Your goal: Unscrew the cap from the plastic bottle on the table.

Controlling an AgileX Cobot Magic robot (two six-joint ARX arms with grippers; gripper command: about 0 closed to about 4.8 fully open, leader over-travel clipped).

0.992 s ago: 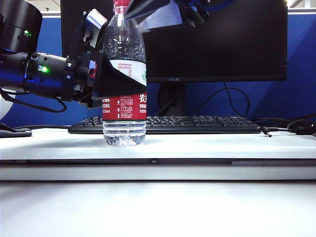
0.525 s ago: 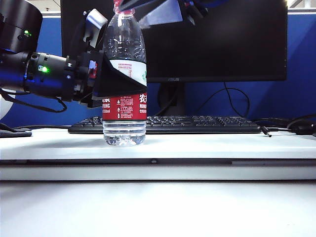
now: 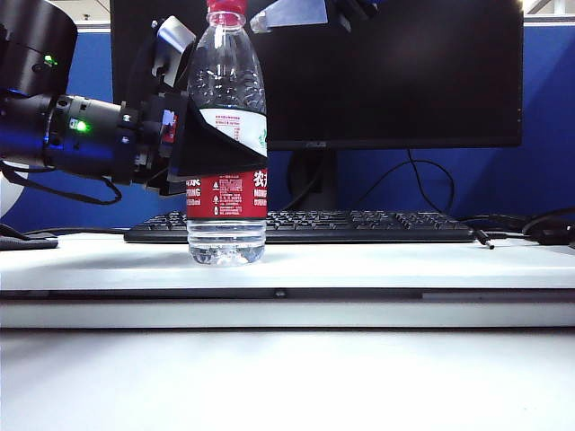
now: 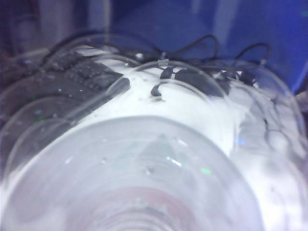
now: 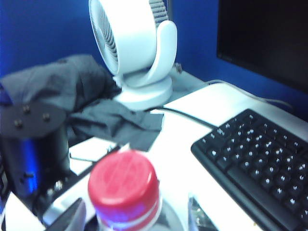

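Observation:
The plastic bottle (image 3: 226, 193) stands upright on the table (image 3: 386, 260), with its red cap (image 3: 226, 8) on the neck. My left gripper (image 3: 205, 142) comes in from the left and is shut on the bottle's middle, one black finger across the label. In the left wrist view the clear bottle wall (image 4: 144, 163) fills the picture and hides the fingers. My right gripper (image 3: 289, 13) hangs just right of the cap, clear of it. In the right wrist view the cap (image 5: 124, 187) sits between the right gripper's (image 5: 134, 217) open fingers (image 5: 72, 216) with gaps on both sides.
A black keyboard (image 3: 305, 226) lies right behind the bottle, under a dark monitor (image 3: 395, 72). Cables (image 3: 530, 224) trail at the right. A white desk fan (image 5: 134, 53) and dark cloth (image 5: 82, 96) sit beyond the bottle. A raised ledge (image 3: 287, 310) runs along the front.
My right gripper has opened off the cap and tilted up and away, so the whole cap now shows. The bottle and the left gripper have stayed still.

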